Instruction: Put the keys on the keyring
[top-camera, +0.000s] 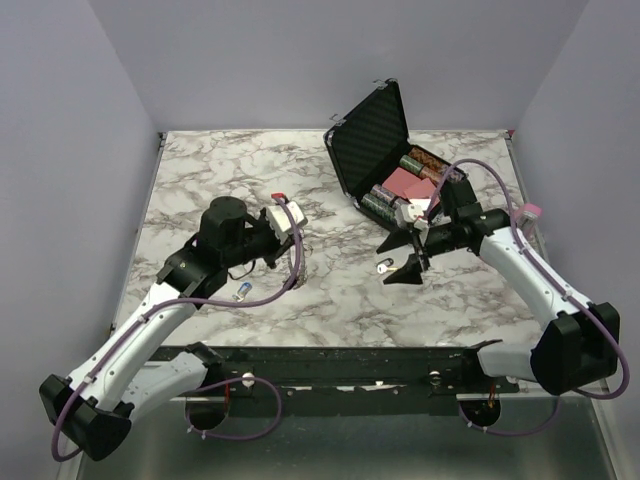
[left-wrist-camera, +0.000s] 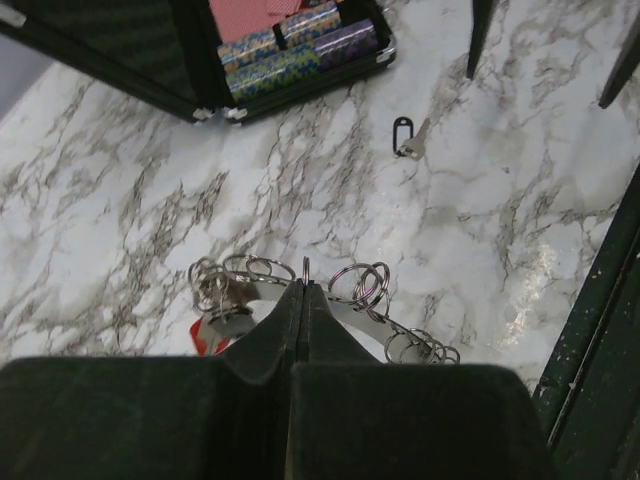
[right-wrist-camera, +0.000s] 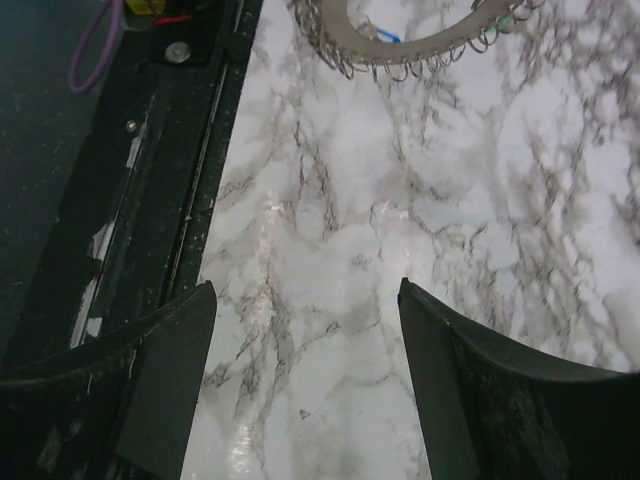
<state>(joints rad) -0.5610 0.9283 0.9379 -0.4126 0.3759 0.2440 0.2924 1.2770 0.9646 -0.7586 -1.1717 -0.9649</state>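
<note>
The left claw (left-wrist-camera: 300, 292) is buried under its own wrist from above; its wrist view shows both fingers pressed flat together, a thin ring of the keyring (left-wrist-camera: 350, 290) standing out of the seam at their tips. The claw's black body hides the middle of the keyring and half covers a red scrap (left-wrist-camera: 204, 340) and a silver lump (left-wrist-camera: 226, 312) among the rings; whether those are keys I cannot tell. In the right wrist view the keyring is cut off by the top edge.

The black case (top-camera: 368, 135) stands open at the far right of the marble surface (top-camera: 220, 170), with striped discs and a red pack inside. The right claw (top-camera: 397, 260) hangs just in front of the case, fingers spread wide, only bare marble between them. One key (top-camera: 384, 266) lies flat in front of the case, just off that claw's tips, untouched. A small blue-and-white piece (top-camera: 243, 292) lies well to the left of the case, near the front edge.

The keyring hangs from the left claw, left of the case and nearer the front; it is a flat curved silver band strung with many small wire rings. The key has a dark oblong loop on its head and a short pale blade.
</note>
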